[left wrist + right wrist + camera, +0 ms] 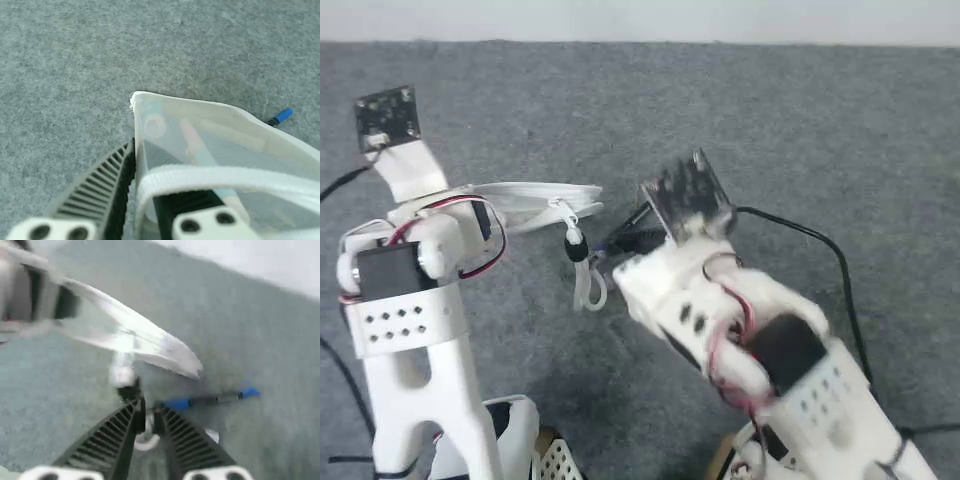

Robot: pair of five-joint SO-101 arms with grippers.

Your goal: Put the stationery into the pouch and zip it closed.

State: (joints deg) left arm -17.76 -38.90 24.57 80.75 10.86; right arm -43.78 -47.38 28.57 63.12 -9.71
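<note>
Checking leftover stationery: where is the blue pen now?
In the right wrist view, the blue pen lies on the grey table, outside the translucent white pouch, just beyond the right gripper.

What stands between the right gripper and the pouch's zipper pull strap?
Nothing visible: the white pull strap hangs free beyond the fingertips of the right gripper, under the pouch. The blue pen lies beyond on the carpet.

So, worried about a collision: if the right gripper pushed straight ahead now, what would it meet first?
Likely the loop hanging ahead of its fingers, then the black zipper pull, then the pouch; depth unclear.
</note>
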